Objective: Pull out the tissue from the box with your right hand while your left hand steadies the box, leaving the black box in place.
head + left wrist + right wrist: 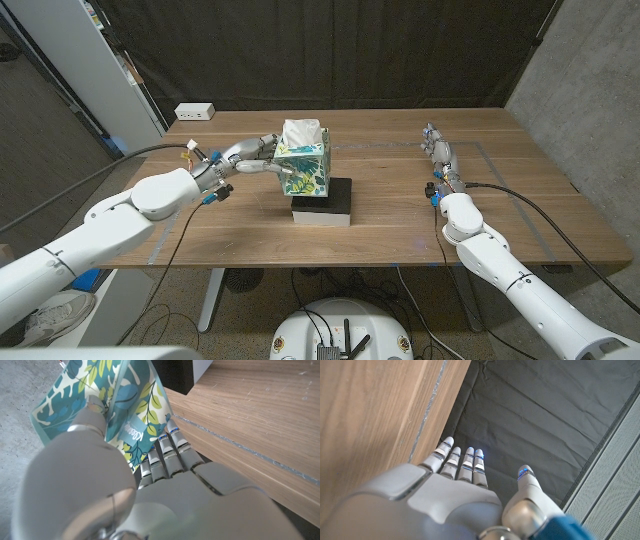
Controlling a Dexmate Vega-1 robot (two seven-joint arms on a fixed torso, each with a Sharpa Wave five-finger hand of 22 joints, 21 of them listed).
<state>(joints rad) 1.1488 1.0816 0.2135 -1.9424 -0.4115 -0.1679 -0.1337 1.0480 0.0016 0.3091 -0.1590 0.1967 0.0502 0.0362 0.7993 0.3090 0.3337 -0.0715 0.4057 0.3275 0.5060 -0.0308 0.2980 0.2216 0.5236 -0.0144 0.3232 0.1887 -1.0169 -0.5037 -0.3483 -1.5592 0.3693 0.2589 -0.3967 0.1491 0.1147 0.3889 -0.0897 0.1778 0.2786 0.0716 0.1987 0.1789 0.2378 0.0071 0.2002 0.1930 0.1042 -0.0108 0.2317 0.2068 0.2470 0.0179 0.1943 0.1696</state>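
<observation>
Robot hand [252,155] on the left holds the tissue box [303,168]. Right robot hand [437,152] is open and empty; it should pinch the tissue [301,131] and pull up slowly

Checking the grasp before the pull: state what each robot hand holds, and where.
Left robot hand grips the tissue box by its left side. Right robot hand holds nothing.

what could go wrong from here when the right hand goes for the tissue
1. The tissue box is held up off the smaller black box; a sideways tug could slide or tip it, knocking the black box.
2. The left hand grips the tissue box between its thumb and fingers; an upward pull may lift it.
3. The right hand is open and far off at the table's other side; reaching across, it could knock the box or crush the tissue.
</observation>
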